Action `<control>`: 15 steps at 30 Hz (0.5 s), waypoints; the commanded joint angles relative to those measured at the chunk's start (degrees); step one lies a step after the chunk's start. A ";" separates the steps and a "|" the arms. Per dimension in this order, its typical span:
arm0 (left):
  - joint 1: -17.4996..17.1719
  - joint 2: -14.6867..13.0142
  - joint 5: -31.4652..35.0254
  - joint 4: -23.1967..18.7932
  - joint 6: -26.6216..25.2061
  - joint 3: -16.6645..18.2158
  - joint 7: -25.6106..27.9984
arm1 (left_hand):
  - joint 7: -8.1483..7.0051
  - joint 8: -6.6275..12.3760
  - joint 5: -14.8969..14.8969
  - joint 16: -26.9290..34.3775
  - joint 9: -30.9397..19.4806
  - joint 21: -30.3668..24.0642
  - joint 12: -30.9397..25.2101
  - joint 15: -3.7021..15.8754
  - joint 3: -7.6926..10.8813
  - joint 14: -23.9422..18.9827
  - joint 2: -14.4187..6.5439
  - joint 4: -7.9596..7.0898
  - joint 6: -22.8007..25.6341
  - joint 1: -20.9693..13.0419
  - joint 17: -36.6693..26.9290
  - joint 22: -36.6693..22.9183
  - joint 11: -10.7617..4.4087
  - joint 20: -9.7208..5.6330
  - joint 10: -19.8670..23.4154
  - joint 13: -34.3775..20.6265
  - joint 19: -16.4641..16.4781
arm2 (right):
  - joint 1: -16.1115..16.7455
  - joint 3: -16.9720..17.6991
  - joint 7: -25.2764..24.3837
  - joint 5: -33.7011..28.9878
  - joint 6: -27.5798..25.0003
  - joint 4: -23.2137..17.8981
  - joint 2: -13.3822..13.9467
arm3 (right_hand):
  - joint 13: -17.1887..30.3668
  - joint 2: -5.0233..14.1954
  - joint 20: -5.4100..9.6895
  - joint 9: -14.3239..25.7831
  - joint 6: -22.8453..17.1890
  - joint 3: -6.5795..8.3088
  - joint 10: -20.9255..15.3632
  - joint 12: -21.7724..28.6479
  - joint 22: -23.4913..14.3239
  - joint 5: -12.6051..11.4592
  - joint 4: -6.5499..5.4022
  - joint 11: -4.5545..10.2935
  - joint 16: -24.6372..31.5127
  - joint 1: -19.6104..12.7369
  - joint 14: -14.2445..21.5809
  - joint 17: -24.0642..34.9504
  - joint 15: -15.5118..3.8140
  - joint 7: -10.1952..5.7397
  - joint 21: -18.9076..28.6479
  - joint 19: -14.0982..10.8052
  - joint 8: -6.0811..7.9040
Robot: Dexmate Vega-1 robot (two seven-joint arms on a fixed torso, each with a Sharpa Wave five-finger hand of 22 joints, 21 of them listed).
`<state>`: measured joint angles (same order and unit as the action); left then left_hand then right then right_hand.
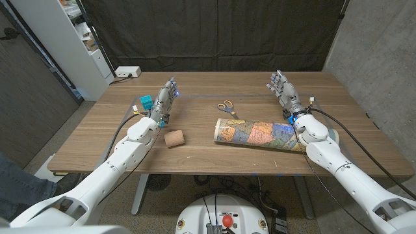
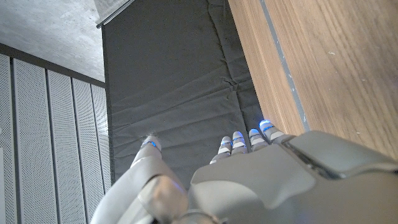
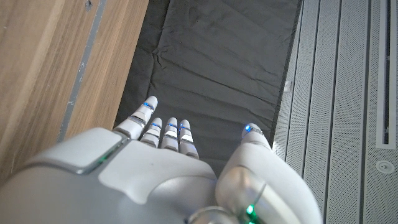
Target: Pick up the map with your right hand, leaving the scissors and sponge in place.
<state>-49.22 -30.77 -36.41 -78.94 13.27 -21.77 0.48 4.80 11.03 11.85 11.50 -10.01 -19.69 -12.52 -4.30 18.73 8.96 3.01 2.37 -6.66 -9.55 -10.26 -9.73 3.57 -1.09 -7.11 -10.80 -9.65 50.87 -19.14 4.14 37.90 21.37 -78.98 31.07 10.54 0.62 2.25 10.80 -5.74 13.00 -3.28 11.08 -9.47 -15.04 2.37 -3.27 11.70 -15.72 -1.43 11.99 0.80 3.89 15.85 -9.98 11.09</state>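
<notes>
The map (image 1: 259, 134) is seen rolled into a long tube lying on its side on the wooden bench (image 1: 214, 159), right of centre and near the front, with its right end just beside the right forearm. It is judged to be light printed paper, smooth and somewhat slippery, springy rather than stiff, and easily crushed or creased if squeezed hard; as a cylinder it may also roll away when nudged. A hold around the middle of the tube, fingers wrapped over the top and thumb beneath, is judged the safest. The right hand (image 1: 283, 90) is held above the bench behind the map's right half, fingers spread and nothing in them. The left hand (image 1: 166, 97) is likewise raised left of centre, toward the back, fingers apart and empty. The scissors (image 1: 226, 107), metal-bladed with orange and blue handles, lie just beyond the map's left end; the sponge (image 1: 174, 138), a small soft brown block, sits left of the map, apart from it.
</notes>
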 commanded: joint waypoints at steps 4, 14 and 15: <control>-0.38 -0.13 -0.33 -0.19 -0.01 0.43 0.15 | 0.18 0.01 -0.04 -0.26 -0.21 0.26 0.01 -0.18 0.24 0.38 -0.74 0.28 0.10 -0.17 -0.29 -0.29 0.05 0.41 0.01 -0.15 -2.81 | 1.42 0.38 -0.60 -1.05 0.36 -3.26 1.69 | 0.13 -0.03 0.11 0.09 -0.30 0.24 -0.33 0.20 -0.23 -0.11 0.37 0.34 0.22 -0.41 0.14 0.04 0.07 -0.39 -0.31 -0.76 0.29; -0.28 -0.09 -0.34 -0.13 0.13 0.45 0.06 | 0.11 0.01 -0.08 -0.29 -0.21 0.51 0.03 -0.25 0.24 0.40 -0.88 0.32 0.21 -0.20 -0.30 -0.31 -0.04 0.57 0.06 -0.16 -2.92 | 2.66 0.97 -1.14 -1.62 1.04 -5.53 2.65 | 0.14 0.09 0.08 0.09 -0.39 0.28 -0.35 0.18 -0.24 -0.07 0.46 0.45 0.27 -0.51 0.31 0.02 0.06 -0.43 -0.47 -0.93 0.31; -0.28 -0.09 -0.33 -0.13 0.10 0.45 0.09 | 0.09 0.02 -0.09 -0.29 -0.21 0.53 0.04 -0.25 0.24 0.40 -0.89 0.32 0.24 -0.20 -0.30 -0.31 -0.11 0.60 0.05 -0.16 -2.92 | 2.78 1.02 -1.32 -1.74 1.02 -5.79 2.74 | 0.14 0.09 0.07 0.09 -0.39 0.28 -0.34 0.17 -0.24 -0.07 0.47 0.43 0.28 -0.52 0.35 0.02 0.08 -0.44 -0.48 -0.94 0.31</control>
<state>-49.48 -30.84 -36.66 -79.10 13.12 -21.42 0.66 4.80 11.03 11.85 11.17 -10.00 -19.46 -12.52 -4.30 18.73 8.96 2.67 2.37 -6.66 -9.67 -10.26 -9.73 3.57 -0.78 -7.11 -10.80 -9.96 52.43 -18.63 3.51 36.92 21.87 -82.42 32.75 10.53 0.62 2.15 10.79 -6.06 13.24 -3.28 11.08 -9.47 -15.05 2.61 -3.27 11.70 -15.72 -1.22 11.99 1.01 3.57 15.46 -10.50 11.09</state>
